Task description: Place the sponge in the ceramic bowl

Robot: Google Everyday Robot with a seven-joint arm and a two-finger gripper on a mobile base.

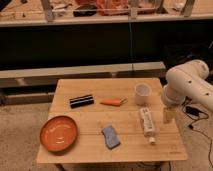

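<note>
One sponge [111, 136] near centre, one bowl [59, 133] near left, one cup [142, 92] far right; gripper [169, 115] hovers right, holding nothing, open or closed unclear, cannot tell.

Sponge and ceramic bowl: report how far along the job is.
Done: nothing yet. The sponge lies flat on the table, right of the ceramic bowl and apart from it; the bowl holds nothing. In hand: the gripper hangs at the table's right edge beside the lying bottle, away from the sponge. Left: reaching the sponge, grasping it, carrying it over and putting it in the bowl.
</note>
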